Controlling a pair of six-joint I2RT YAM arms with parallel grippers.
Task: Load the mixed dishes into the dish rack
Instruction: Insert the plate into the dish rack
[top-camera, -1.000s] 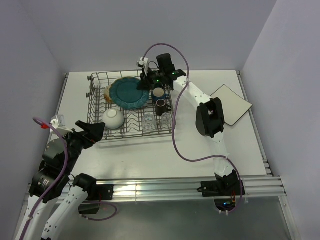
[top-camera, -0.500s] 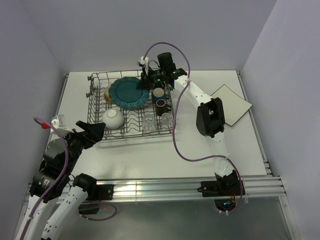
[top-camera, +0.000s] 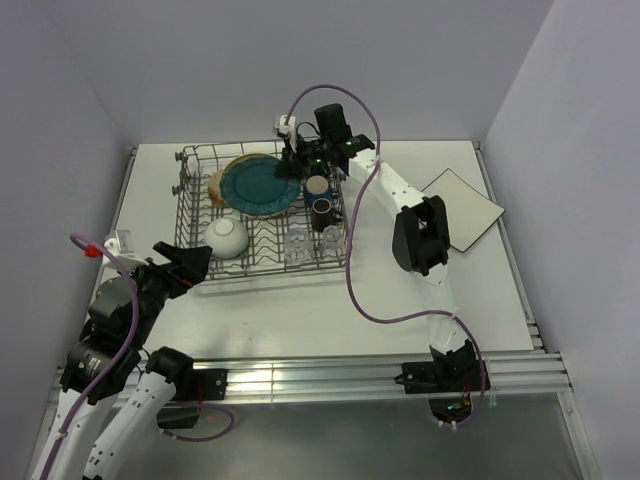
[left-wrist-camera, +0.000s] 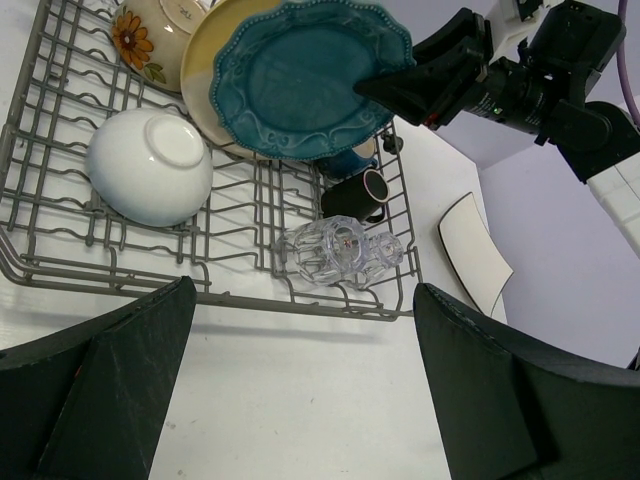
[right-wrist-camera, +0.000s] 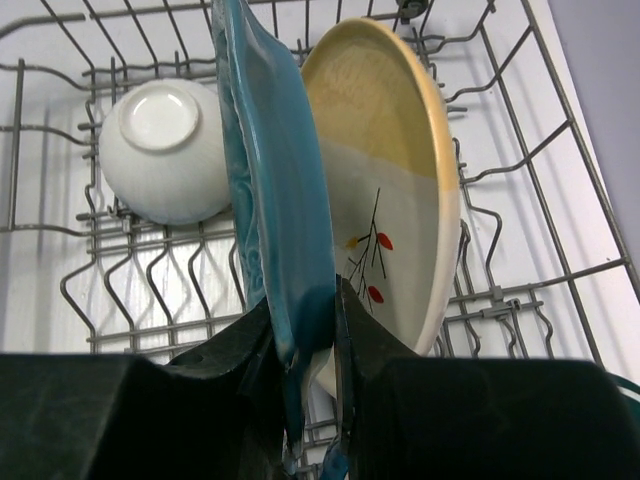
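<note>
- At the rack's (top-camera: 265, 245) far end, why is the teal plate (left-wrist-camera: 305, 75) on edge?
- Right gripper (right-wrist-camera: 312, 325) pinches its rim so it slots upright beside the yellow plate (right-wrist-camera: 390, 170). Left gripper (left-wrist-camera: 300, 390) hangs open, empty.

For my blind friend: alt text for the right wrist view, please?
The right gripper pinches the rim of a teal scalloped plate, on edge in the grey wire dish rack, beside a yellow-cream sprig-patterned plate and an upturned white bowl.
</note>
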